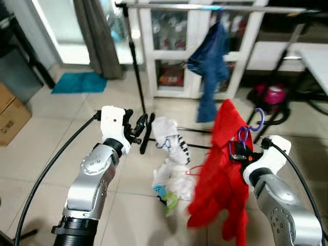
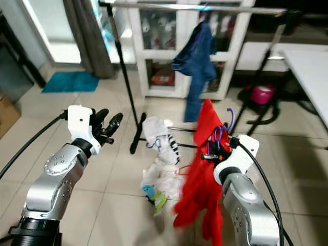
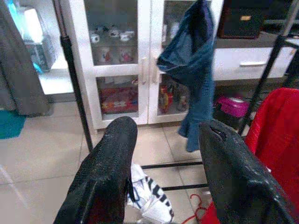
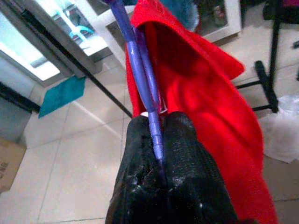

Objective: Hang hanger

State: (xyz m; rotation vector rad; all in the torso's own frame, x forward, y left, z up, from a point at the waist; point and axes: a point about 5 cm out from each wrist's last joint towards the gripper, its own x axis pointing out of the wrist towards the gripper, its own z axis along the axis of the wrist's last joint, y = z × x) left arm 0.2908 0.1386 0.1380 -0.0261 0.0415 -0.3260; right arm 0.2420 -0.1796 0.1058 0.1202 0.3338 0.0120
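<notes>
spanning the top of the head views, the clothes rail [image 1: 205, 7] stands before a white glass-door cabinet [image 1: 174, 56], with a blue garment [image 1: 210, 61] hanging from it near the middle. below it on the tiled floor [image 1: 61, 128] lies a heap of white and patterned clothes [image 1: 171, 164], just beside the rail's dark foot. a red garment [image 1: 220, 174] hangs on the purple hanger [image 4: 140, 65], raised in front of the robot, below the rail and apart from it. the right gripper [image 4: 161, 154] has its fingers pressed together on the hanger's purple stem, the hook [image 1: 256, 120] curling above. the left gripper [image 3: 163, 163] is lifted to the left, fingers apart with nothing between them, pointing toward the cabinet.
</notes>
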